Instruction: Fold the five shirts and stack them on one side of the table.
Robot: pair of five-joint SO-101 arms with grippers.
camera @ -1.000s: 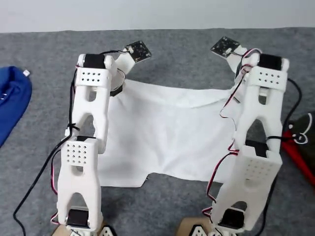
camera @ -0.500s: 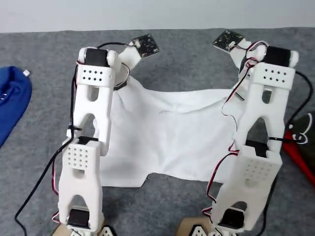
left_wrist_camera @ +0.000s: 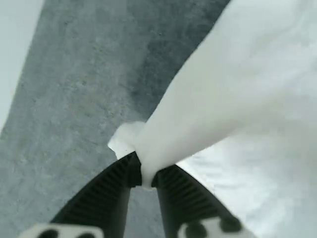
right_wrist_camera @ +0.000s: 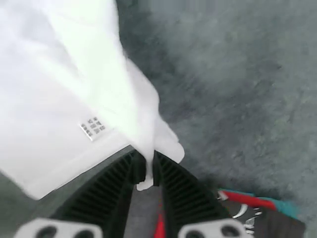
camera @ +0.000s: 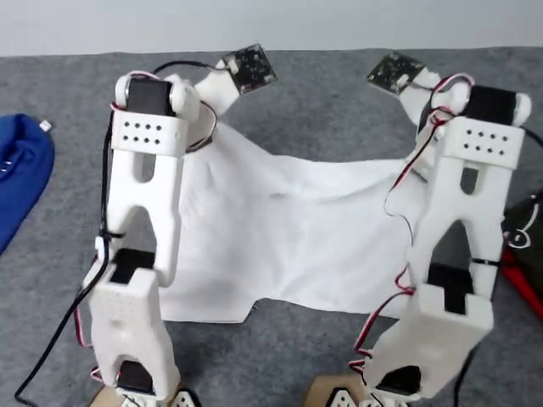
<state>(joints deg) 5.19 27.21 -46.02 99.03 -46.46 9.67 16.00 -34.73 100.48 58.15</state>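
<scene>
A white shirt (camera: pixel 288 237) lies spread on the grey table between my two arms, its far edge pulled up off the surface at both corners. My left gripper (left_wrist_camera: pixel 142 174) is shut on the shirt's far left corner (left_wrist_camera: pixel 148 148), and the cloth hangs away from it in a taut fold. My right gripper (right_wrist_camera: pixel 144 171) is shut on the far right corner (right_wrist_camera: pixel 148 148), where a small tag (right_wrist_camera: pixel 92 127) shows on the fabric. In the high view both arms stand raised over the shirt, with the pinched corners hidden behind their wrists.
A blue shirt (camera: pixel 19 174) is bunched at the table's left edge. A red and black garment (camera: pixel 517 246) lies at the right edge, also seen as a red and teal garment (right_wrist_camera: pixel 247 208) past the right gripper. Bare grey table (camera: pixel 322 102) stretches beyond the white shirt.
Both arms have risen, lifting the shirt's far edge higher off the table. Both grippers have stayed shut on their corners.
</scene>
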